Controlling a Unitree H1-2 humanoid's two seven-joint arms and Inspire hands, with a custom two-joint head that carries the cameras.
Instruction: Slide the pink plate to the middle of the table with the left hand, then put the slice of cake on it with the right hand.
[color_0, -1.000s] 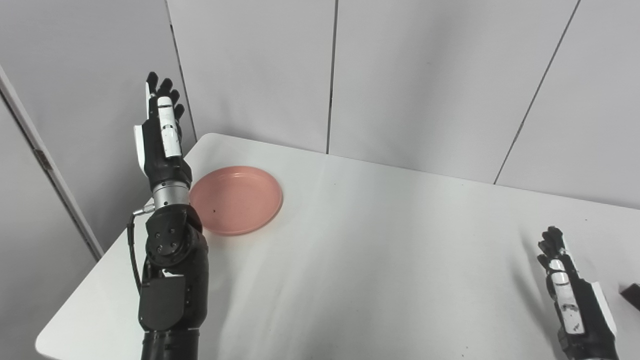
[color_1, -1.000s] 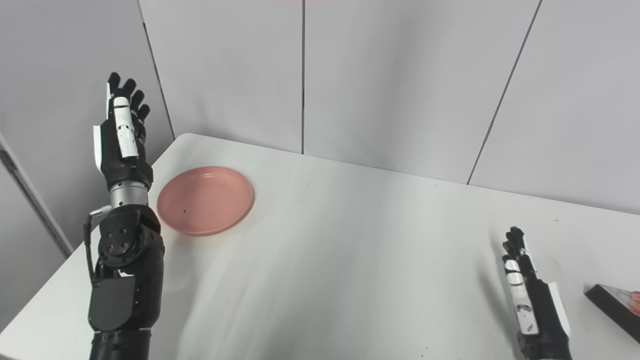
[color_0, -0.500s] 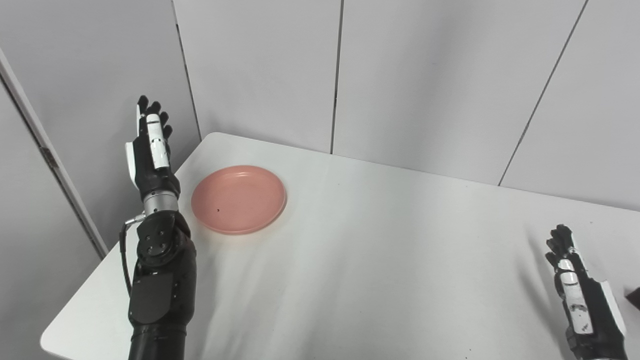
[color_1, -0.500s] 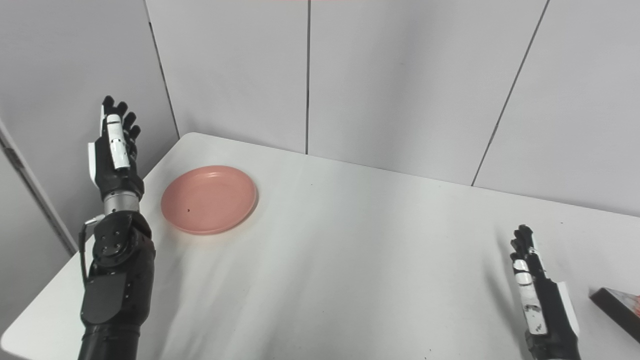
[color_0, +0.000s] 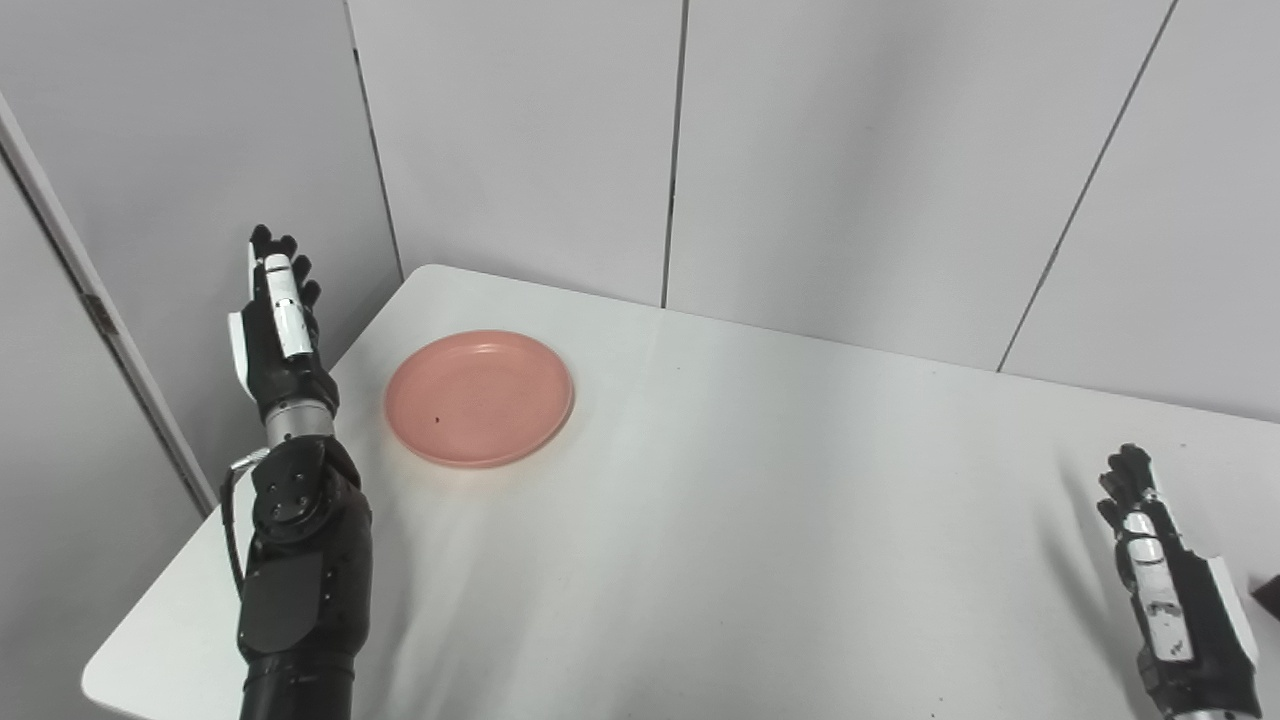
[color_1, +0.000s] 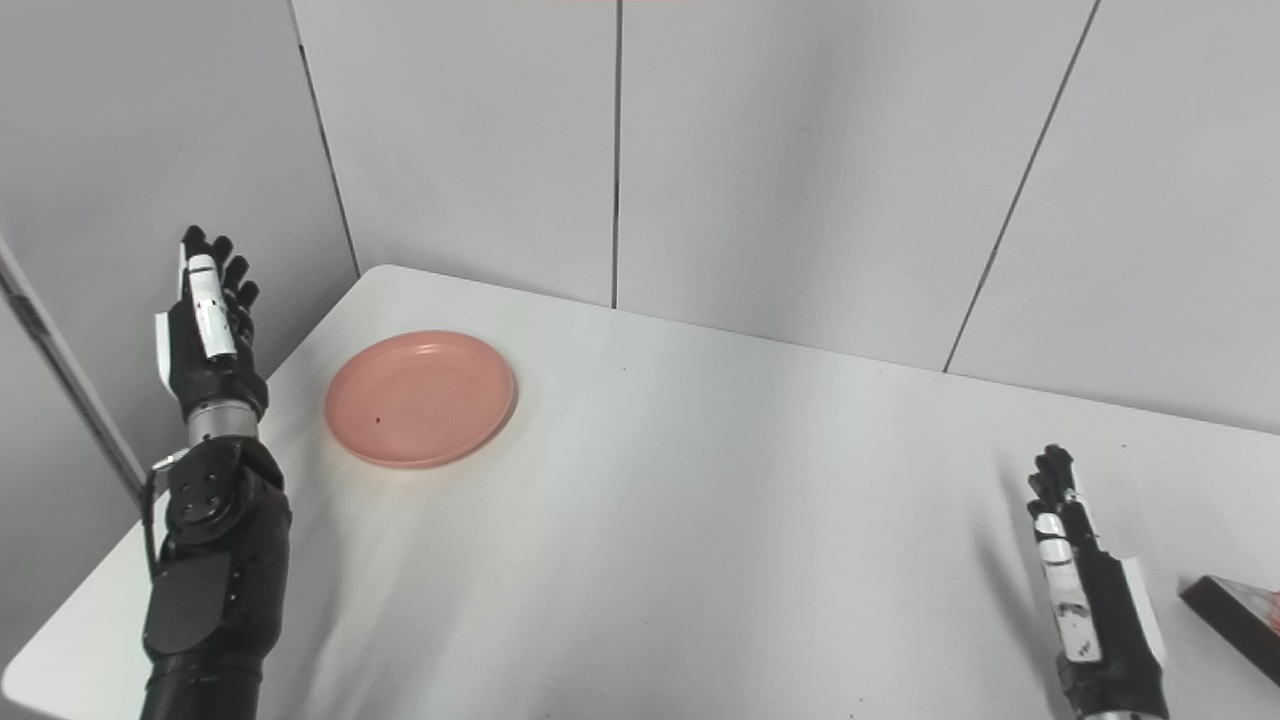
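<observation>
While our left hand (color_0: 272, 335) is dropping lower at the frame's left than a second ago, open and empty, the plate (color_0: 479, 398) is sitting unmoved at upper left. Our right hand (color_1: 1092, 600) is waiting open at lower right, beside the cake (color_1: 1240, 620). White table (color_0: 760, 520), grey wall panels (color_0: 850, 150).

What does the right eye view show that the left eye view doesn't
Only the right eye view shows the slice of cake as a recognisable thing, a dark wedge with a reddish top at the table's right edge, just right of the right hand. Only the left eye view shows more of the wall panel on the far left; of the cake it catches just a dark sliver at the frame edge. Both show the pink plate near the table's far left corner, the left hand raised beside it, open, and the right hand open.
</observation>
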